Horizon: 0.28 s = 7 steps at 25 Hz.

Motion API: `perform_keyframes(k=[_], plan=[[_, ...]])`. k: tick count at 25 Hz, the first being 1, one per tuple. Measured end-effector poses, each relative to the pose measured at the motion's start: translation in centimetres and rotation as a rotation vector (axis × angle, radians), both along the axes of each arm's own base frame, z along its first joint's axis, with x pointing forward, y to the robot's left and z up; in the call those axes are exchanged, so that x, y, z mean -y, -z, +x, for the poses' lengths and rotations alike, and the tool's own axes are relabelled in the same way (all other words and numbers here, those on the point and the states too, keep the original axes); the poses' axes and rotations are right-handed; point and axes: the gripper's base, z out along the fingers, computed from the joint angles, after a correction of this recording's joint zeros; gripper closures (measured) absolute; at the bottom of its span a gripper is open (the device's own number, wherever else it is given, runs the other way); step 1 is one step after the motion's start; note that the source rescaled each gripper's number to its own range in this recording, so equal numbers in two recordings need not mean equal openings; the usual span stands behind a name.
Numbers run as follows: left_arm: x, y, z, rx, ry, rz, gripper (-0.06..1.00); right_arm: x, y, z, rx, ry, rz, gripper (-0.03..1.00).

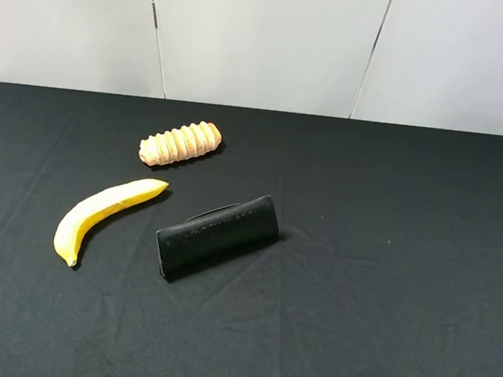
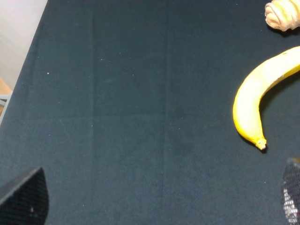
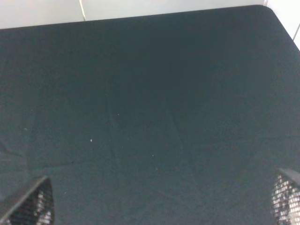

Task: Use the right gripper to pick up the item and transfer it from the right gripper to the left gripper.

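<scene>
The banana (image 1: 104, 215) lies flat on the black tablecloth (image 1: 388, 255), on the left part of the table as the high camera sees it. Its curved body runs diagonally: the stem end points toward the near left edge, and the other tip points toward the middle of the table. Nothing touches it. In the left wrist view the banana (image 2: 255, 101) shows at the edge of the picture, stem tip downward in that picture, resting on bare cloth.

The ridged bread roll (image 1: 181, 142) lies farther back, near the far tip of the banana but apart from it. One end of the roll (image 2: 282, 15) shows in the corner of the left wrist view. The black pouch (image 1: 217, 236) lies just beside the banana on the side toward the table centre, set at a slant, with a thin handle loop along its upper edge. Pouch and banana do not touch.

The left gripper (image 2: 159, 199) is released: its two mesh-textured fingertips (image 2: 28, 197) stand wide apart at the sides of the wrist view, with only cloth between them. The right gripper (image 3: 161, 201) is likewise released, its fingertips (image 3: 33, 204) spread wide over bare cloth (image 3: 150, 93), holding nothing. Neither arm appears in the high view.

A pale panelled wall (image 1: 266, 38) stands behind the table.
</scene>
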Motion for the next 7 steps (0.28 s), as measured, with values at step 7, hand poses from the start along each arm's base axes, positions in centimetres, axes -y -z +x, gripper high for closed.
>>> perform_keyframes(k=[7], plan=[[0.0,0.0,0.0,0.0,0.0,0.0,-0.04,0.0,0.0,0.0,0.0,0.0,0.0,-0.03]])
